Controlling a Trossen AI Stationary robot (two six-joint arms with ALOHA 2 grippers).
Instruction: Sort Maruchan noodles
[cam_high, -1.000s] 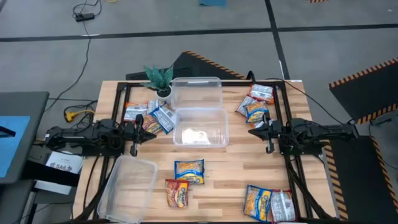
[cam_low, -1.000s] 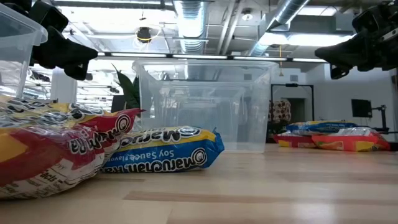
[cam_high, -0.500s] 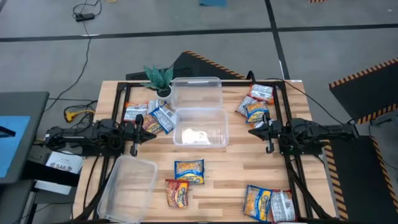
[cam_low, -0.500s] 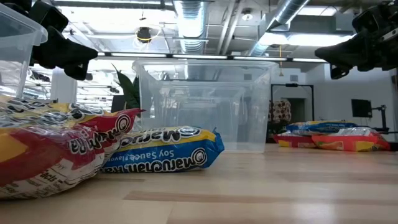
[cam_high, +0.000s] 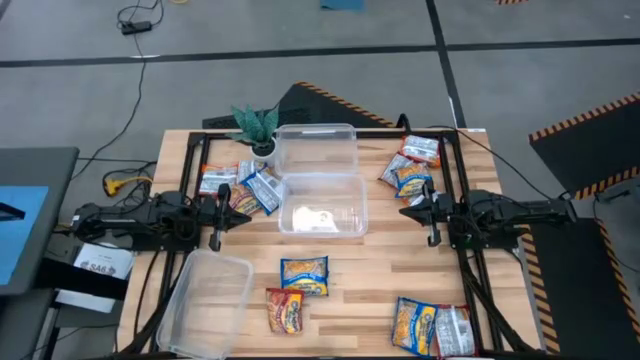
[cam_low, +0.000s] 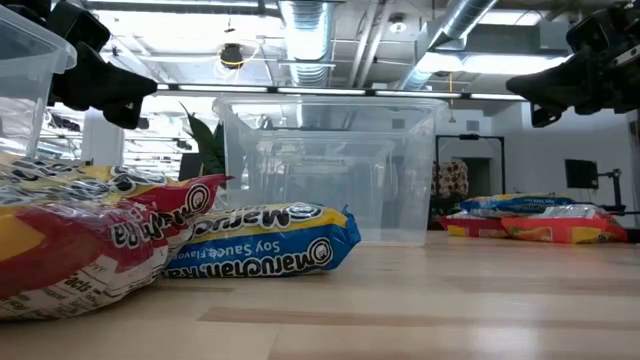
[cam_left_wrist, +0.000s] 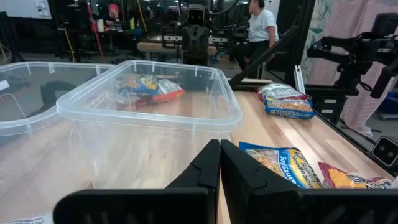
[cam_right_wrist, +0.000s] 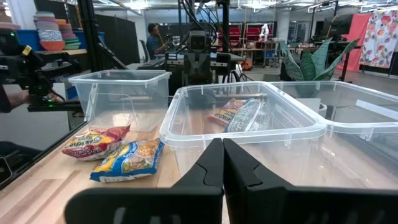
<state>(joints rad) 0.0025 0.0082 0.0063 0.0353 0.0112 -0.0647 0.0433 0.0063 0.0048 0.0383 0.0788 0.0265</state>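
Observation:
Maruchan noodle packets lie flat on the wooden table in groups: a blue-and-silver cluster at the left, a cluster at the far right, a blue-and-yellow packet and a red one near the middle, and more at the near right. My left gripper hovers shut beside the left cluster, pointing at the middle tub. My right gripper hovers shut on that tub's other side. In the wrist views both pairs of fingers meet with nothing between them.
Three clear plastic tubs stand on the table: the middle one, one behind it at the far edge, and one at the near left corner. A small potted plant stands at the far left. Bare wood lies between the packet groups.

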